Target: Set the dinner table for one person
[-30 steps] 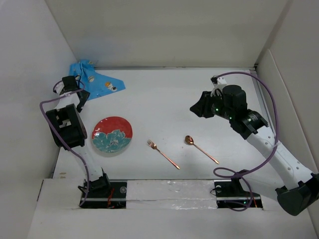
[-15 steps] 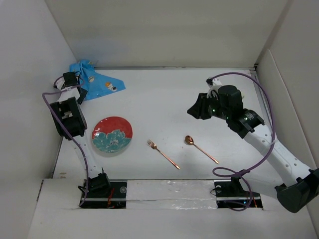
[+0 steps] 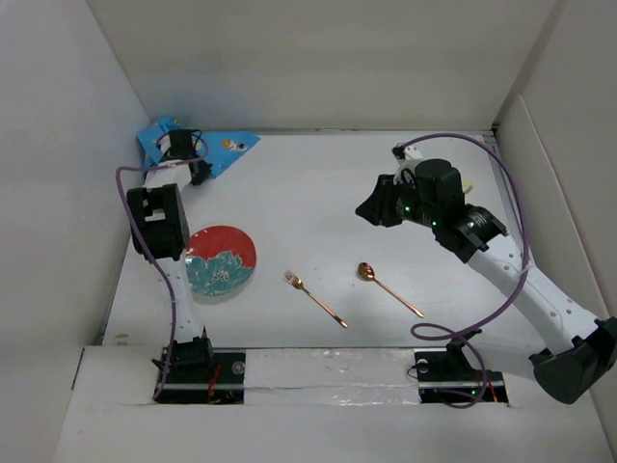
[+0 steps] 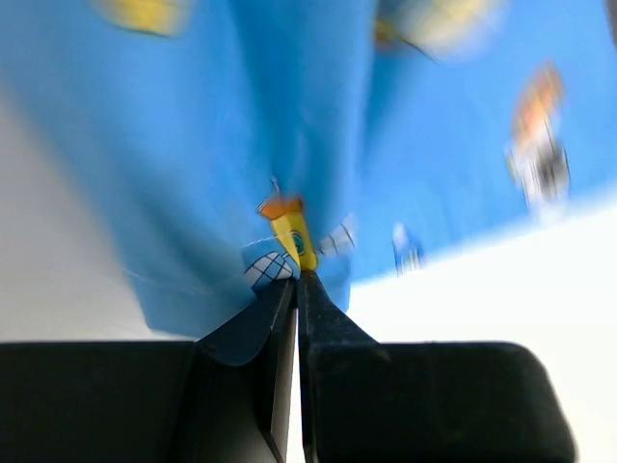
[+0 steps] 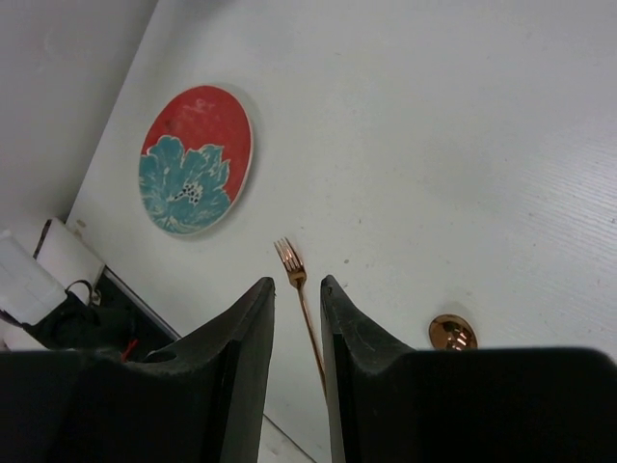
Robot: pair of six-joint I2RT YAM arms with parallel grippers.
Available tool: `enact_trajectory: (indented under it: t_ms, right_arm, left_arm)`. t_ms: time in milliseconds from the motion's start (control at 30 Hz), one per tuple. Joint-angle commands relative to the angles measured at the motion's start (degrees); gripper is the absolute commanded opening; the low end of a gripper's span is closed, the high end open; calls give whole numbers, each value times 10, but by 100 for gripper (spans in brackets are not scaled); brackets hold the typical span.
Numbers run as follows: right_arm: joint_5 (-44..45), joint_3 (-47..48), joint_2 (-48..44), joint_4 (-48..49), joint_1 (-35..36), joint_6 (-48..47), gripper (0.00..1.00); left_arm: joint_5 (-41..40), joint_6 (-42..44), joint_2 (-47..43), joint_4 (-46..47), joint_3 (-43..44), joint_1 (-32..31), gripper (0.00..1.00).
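The blue cartoon-printed cloth (image 3: 229,146) lies bunched at the back left corner of the dinner table (image 3: 318,193). My left gripper (image 3: 186,154) is shut on a fold of it. In the left wrist view the cloth (image 4: 289,116) fills the upper part of the frame, pinched between the tips of the left gripper (image 4: 297,277). A red plate with a teal flower (image 3: 220,260) sits near the left front. A copper fork (image 3: 315,298) and a copper spoon (image 3: 388,288) lie near the front middle. My right gripper (image 3: 370,209) hovers over the table, open and holding nothing; in its own view the gripper (image 5: 298,285) frames the fork (image 5: 288,257).
White walls close in the table at the left, back and right. The plate (image 5: 193,159) and the spoon's bowl (image 5: 452,333) show in the right wrist view. Both arm bases and their cables sit at the front edge.
My left gripper has shut on the cloth and swung toward the back right, dragging the cloth with it. The right arm has drifted slightly left and its jaws have narrowed a little.
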Motion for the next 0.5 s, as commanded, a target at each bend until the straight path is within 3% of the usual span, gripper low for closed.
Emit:
enact_trajectory:
  t_ms: [0, 233, 267, 300, 333, 367, 467]
  right_arm:
    - [29, 34, -6, 25, 4, -1, 31]
    - [84, 41, 2, 8, -25, 0, 30]
    - [94, 45, 13, 4, -25, 3, 34]
    - [97, 48, 20, 0, -34, 7, 39]
    - [99, 48, 25, 3, -40, 11, 44]
    - [104, 47, 36, 6, -40, 15, 55]
    - [113, 41, 58, 24, -51, 31, 63]
  left_arm:
    - [63, -11, -78, 52, -32, -81, 0]
    - [136, -61, -102, 89, -42, -263, 0]
    - [152, -57, -99, 89, -22, -294, 12]
    - [158, -52, -97, 81, -13, -306, 31]
    - [166, -39, -96, 64, 2, -315, 39]
    - [177, -30, -99, 56, 9, -321, 43]
    - [166, -12, -148, 45, -22, -322, 48]
